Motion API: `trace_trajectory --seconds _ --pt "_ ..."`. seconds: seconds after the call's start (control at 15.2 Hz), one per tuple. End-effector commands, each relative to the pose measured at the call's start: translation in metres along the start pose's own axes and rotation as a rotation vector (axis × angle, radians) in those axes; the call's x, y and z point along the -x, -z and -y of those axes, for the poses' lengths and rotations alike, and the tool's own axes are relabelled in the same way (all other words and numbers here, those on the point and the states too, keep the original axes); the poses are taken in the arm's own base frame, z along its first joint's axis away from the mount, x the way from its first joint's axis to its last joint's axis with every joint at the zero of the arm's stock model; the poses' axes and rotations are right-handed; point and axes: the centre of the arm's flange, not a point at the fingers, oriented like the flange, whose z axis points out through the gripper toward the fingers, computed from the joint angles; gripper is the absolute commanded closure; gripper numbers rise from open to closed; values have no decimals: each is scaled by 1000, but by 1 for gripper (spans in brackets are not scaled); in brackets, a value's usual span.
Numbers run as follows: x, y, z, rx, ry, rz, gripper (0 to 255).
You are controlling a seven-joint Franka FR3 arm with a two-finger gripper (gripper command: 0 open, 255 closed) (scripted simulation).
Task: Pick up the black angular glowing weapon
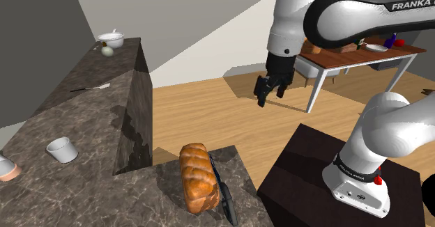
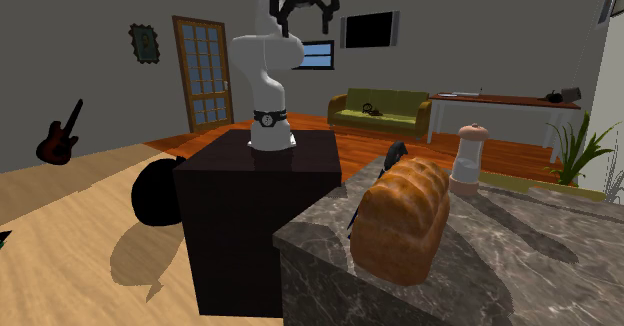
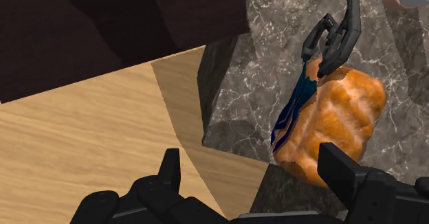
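We see the end effector point(image 1: 270, 98) hanging in the air with its two black fingers point(image 3: 171, 169) standing apart and nothing between them. It is well above the wooden floor point(image 1: 209, 111) and clear of the counter point(image 1: 84, 121).

The black angular weapon point(image 1: 224, 192) lies far below the end effector, on the dark marbled counter, close to the counter's edge that faces the stand point(image 1: 307, 170). In the wrist view, the weapon point(image 3: 323, 47) sits out beyond the tip of one finger, not in the gap between the two. Its black forked handle points away from the end effector, and its blue glowing blade runs back toward it. The blade lies along the flank of a bread loaf point(image 3: 347, 113) and seems to touch it. The loaf point(image 1: 196, 177) is on the far side of the weapon from the stand.

In the second exterior view, the end effector point(image 2: 304, 18) is high above the stand point(image 2: 250, 189). The weapon point(image 2: 378, 179) rests low down beside the loaf point(image 2: 402, 219), well apart from the fingers.

Farther from the end effector along the counter stand a white cup point(image 1: 62, 149) and, at the far end, a white bowl point(image 1: 111, 39). A grinder point(image 2: 467, 159) stands on the counter point(image 2: 520, 264) past the loaf.
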Motion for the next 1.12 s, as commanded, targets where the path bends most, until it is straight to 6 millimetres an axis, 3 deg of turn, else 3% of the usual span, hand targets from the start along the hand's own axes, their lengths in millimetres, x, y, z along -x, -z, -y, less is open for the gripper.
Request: trace_trajectory --seconds 0.0,1.06 --pt "1 -22 18 3 -31 7 0" --pt "19 -184 153 33 -258 68 0"
